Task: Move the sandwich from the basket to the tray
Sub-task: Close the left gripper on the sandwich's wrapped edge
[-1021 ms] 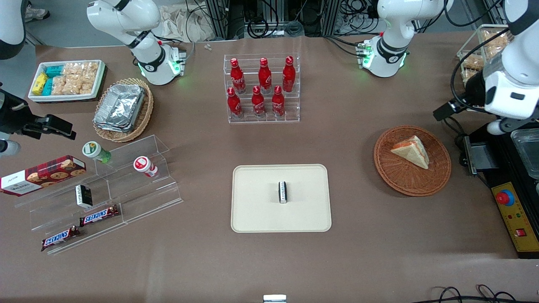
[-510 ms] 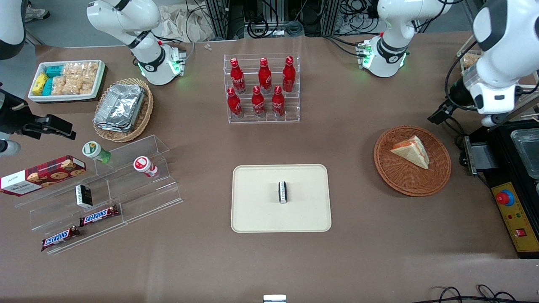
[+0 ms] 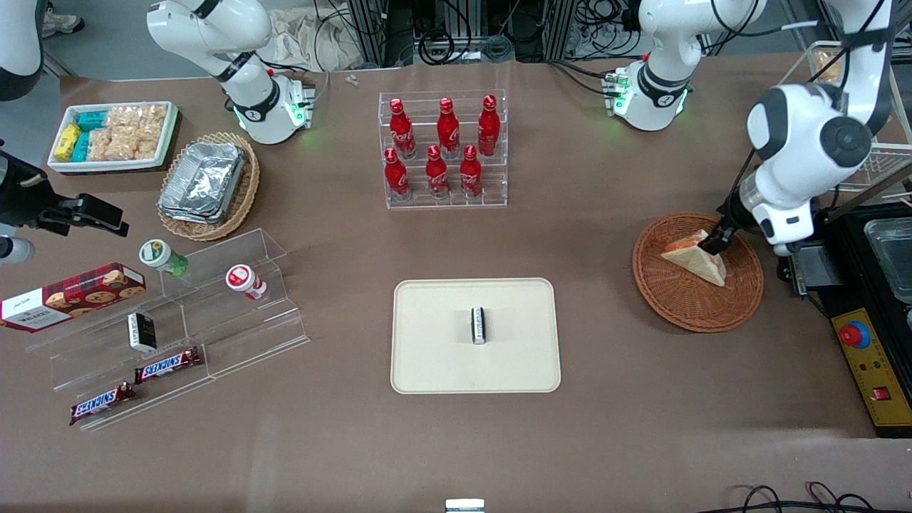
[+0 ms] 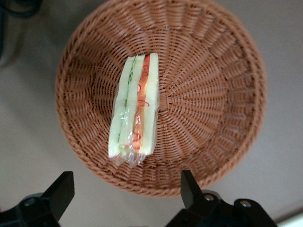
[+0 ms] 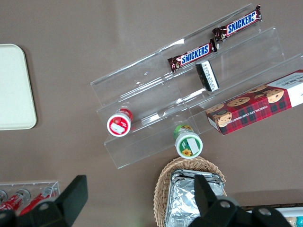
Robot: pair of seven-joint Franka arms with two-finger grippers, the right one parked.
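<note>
The sandwich (image 3: pixel 692 258) (image 4: pixel 134 109), a wrapped white-bread wedge with orange and green filling, lies in the reddish-brown wicker basket (image 3: pixel 684 303) (image 4: pixel 213 94) toward the working arm's end of the table. My left gripper (image 3: pixel 714 239) (image 4: pixel 125 187) hangs open above the basket's rim, its two dark fingers spread wide with nothing between them, a short way off the sandwich. The cream tray (image 3: pixel 442 356) lies in the middle of the table, nearer the front camera, with a small dark packet (image 3: pixel 479 325) on it.
A clear rack of red bottles (image 3: pixel 443 149) stands farther from the camera than the tray. A black box with a red button (image 3: pixel 862 342) sits beside the basket. Toward the parked arm's end are acrylic steps with snacks (image 3: pixel 171 320) and a tan basket of foil containers (image 3: pixel 206 184).
The left arm has swung down and in from the table's edge. Its gripper now hangs over the basket by the sandwich. The sandwich has not moved.
</note>
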